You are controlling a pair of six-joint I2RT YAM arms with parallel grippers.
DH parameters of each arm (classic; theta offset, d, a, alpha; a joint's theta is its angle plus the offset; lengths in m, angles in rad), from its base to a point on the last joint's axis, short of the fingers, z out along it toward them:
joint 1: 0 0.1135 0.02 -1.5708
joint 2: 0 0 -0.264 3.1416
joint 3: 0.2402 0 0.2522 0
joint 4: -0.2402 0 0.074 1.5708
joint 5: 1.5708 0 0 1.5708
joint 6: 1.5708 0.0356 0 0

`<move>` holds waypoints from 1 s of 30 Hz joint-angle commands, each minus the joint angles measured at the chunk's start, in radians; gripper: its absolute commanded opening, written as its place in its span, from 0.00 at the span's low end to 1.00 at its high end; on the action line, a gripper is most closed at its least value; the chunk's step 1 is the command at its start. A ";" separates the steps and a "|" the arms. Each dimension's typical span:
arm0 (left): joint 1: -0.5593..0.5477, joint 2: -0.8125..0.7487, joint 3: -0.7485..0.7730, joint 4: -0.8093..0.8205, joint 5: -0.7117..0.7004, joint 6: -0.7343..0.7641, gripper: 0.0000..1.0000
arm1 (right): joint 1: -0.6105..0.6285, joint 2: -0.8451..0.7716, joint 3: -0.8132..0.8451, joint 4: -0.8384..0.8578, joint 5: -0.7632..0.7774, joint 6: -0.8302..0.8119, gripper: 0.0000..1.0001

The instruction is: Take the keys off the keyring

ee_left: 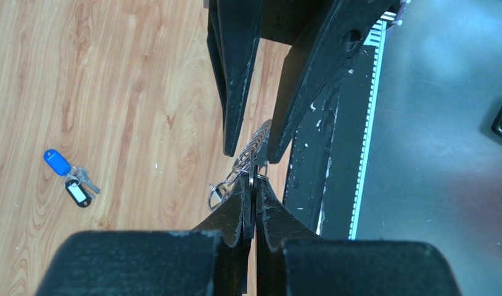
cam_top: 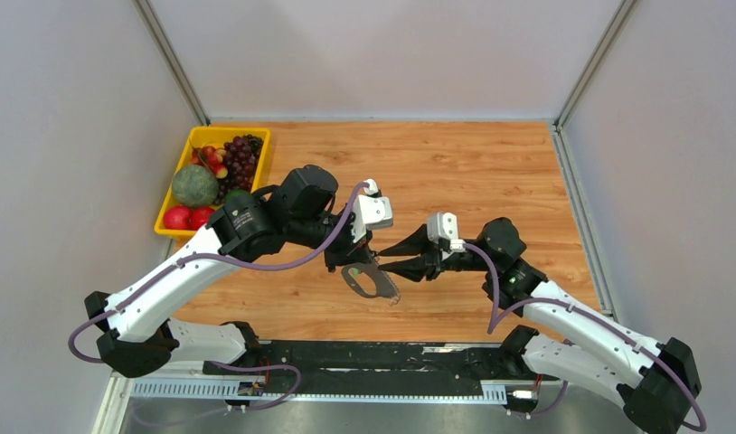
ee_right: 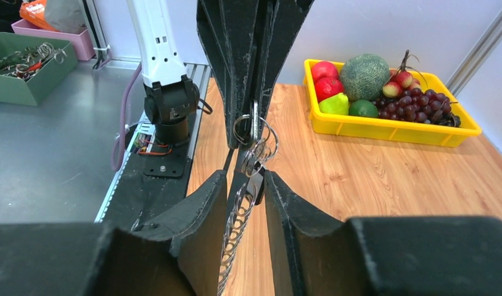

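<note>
Closest to the lens in the left wrist view, the left gripper [ee_left: 254, 188] has its two fingers pressed together on a ring of the keyring [ee_left: 258, 134], low in the middle of the frame. From the top edge the right gripper [ee_left: 253, 154] points down with its fingers a little apart. The chain part of the keyring runs through this gap; I cannot tell if it touches them. At the left, on the wooden table [ee_left: 131, 80], two keys [ee_left: 73, 179] lie together, one with a blue head and one with a black-and-white head, well apart from both grippers.

In the right wrist view, one yellow tray [ee_right: 390, 131] at the upper right holds one green melon [ee_right: 364, 75], two red apples [ee_right: 327, 88], one bunch of dark grapes [ee_right: 415, 105] and some smaller fruit. One green bin [ee_right: 26, 83] at the upper left holds metal rings [ee_right: 23, 55]. The right gripper's own fingers fill the bottom, apart, with the chain hanging between them. The left gripper enters from the top, closed on the ring, and small keys hang there; I cannot count them.

In the top view both grippers meet in the middle of the table, and the yellow tray stands at the upper left.
</note>
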 commanded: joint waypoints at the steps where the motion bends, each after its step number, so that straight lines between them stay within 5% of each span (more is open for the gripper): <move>1: -0.004 -0.014 0.053 0.053 0.034 0.006 0.00 | 0.010 0.019 0.030 0.066 -0.034 -0.022 0.34; 10: -0.006 -0.003 0.047 0.059 0.048 0.008 0.00 | 0.026 0.039 0.037 0.090 -0.029 -0.021 0.30; 19: -0.006 0.006 0.047 0.062 0.054 0.008 0.00 | 0.027 0.013 0.020 0.103 0.011 -0.027 0.36; 25: -0.006 0.007 0.046 0.061 0.050 0.010 0.00 | 0.027 -0.003 0.017 0.085 0.027 -0.038 0.03; 30: -0.006 -0.004 0.047 0.065 -0.008 0.017 0.00 | 0.026 -0.017 0.030 -0.008 0.020 -0.053 0.00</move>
